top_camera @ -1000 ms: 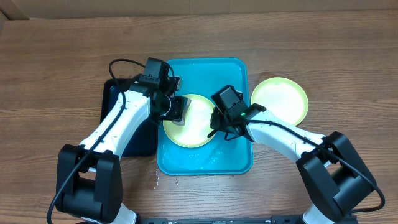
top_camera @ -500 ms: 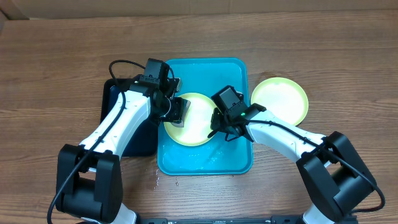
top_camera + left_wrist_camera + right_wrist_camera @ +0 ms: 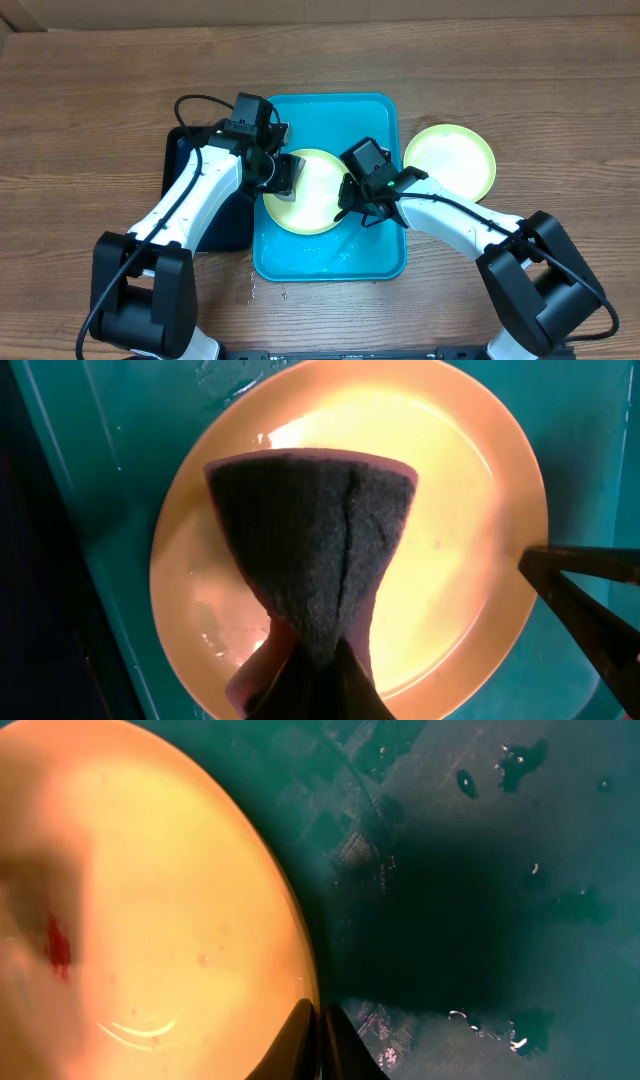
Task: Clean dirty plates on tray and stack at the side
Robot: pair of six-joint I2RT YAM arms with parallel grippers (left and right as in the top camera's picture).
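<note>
Scrubbing step in hand: left pincer [image 3: 276, 168] is clamping a dark sponge [image 3: 315, 550] and seemingly pressing it on the light green plate [image 3: 318, 205] lying in the turquoise tray [image 3: 330, 115], while right pincer [image 3: 352, 206] is pinching shut on that plate's right rim. A red smear [image 3: 57, 945] is showing on the plate. The next move is therefore likely calling for sponge strokes over it before the plate is joining the second plate [image 3: 450, 160] on the bench [image 3: 520, 90].
</note>
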